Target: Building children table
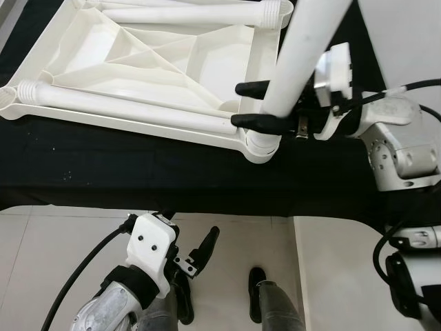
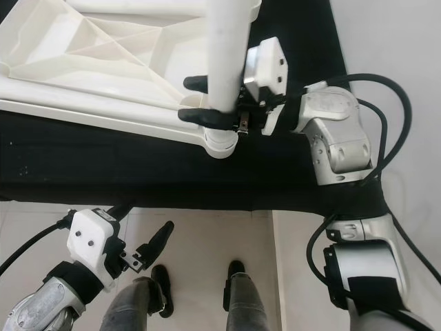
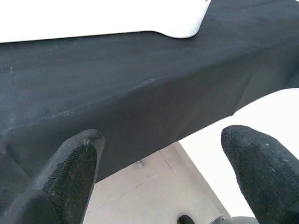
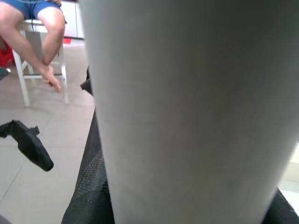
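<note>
Your right gripper (image 1: 249, 105) is clamping the white table leg (image 1: 303, 58), probably seated in the tabletop (image 1: 151, 62) corner, on the black cloth (image 1: 138, 165); left gripper (image 1: 196, 258) is hanging open.

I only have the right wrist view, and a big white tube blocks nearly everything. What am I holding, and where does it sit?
Observer: The right gripper is shut on a white table leg, standing upright in the corner socket of the upturned white tabletop.
Operator: What is the tabletop resting on?
Observer: A surface draped in black cloth.
Operator: And my left arm?
Observer: The left gripper hangs open below the cloth's edge, over the tiled floor, holding nothing.
</note>
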### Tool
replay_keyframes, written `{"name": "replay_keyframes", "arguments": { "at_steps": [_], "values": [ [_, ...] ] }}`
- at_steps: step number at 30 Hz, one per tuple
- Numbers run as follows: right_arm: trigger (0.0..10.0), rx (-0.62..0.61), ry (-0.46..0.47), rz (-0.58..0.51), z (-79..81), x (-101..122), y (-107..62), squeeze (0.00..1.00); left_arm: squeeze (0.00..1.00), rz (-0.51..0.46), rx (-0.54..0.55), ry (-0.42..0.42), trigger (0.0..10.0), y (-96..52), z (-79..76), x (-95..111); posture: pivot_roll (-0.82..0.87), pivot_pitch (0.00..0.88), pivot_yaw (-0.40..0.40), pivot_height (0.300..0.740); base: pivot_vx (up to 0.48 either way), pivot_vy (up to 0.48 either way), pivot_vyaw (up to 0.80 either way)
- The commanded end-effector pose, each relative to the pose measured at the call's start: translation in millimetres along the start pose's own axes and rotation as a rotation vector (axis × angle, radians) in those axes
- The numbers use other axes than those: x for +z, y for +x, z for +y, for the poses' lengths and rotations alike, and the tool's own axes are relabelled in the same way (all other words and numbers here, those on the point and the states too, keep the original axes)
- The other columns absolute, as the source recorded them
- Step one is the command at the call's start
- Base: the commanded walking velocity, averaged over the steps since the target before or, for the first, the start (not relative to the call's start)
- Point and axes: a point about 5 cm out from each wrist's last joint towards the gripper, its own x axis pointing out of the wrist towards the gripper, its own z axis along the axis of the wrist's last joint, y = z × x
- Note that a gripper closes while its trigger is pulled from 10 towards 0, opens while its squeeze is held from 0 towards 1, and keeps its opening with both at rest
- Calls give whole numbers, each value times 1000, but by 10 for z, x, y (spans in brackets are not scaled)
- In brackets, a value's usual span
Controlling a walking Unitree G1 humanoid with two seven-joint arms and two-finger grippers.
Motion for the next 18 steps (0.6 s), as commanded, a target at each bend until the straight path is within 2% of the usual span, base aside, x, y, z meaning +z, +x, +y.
{"name": "replay_keyframes", "arguments": {
  "at_steps": [1,4,7,9,11,12,18],
  "values": [
    [10000,22,110,143,102,-342,-28,0,0,25,4,-6,10000,-21,-16,-58,-12,424,-3,740,0,0,0],
    [10000,26,107,171,80,-355,-16,0,0,25,5,-6,10000,-18,-15,-59,-14,426,-3,740,0,0,0],
    [10000,13,156,199,17,-365,7,0,0,24,6,-6,10000,-18,-14,-59,-14,426,-3,740,0,0,0],
    [10000,-7,194,198,-28,-353,24,0,0,24,6,-6,10000,-18,-13,-59,-14,426,-3,740,0,0,0],
    [10000,-7,194,198,-28,-353,24,0,0,24,6,-6,10000,-18,-13,-59,-14,426,-3,740,0,0,0],
    [10000,-56,253,189,-87,-361,44,0,0,24,7,-6,10000,-18,-12,-59,-14,426,-3,740,0,0,0],
    [10000,-111,300,175,-132,-389,53,0,0,26,7,-5,10000,-24,-15,-64,-14,420,-4,740,0,0,0]
  ]
}}
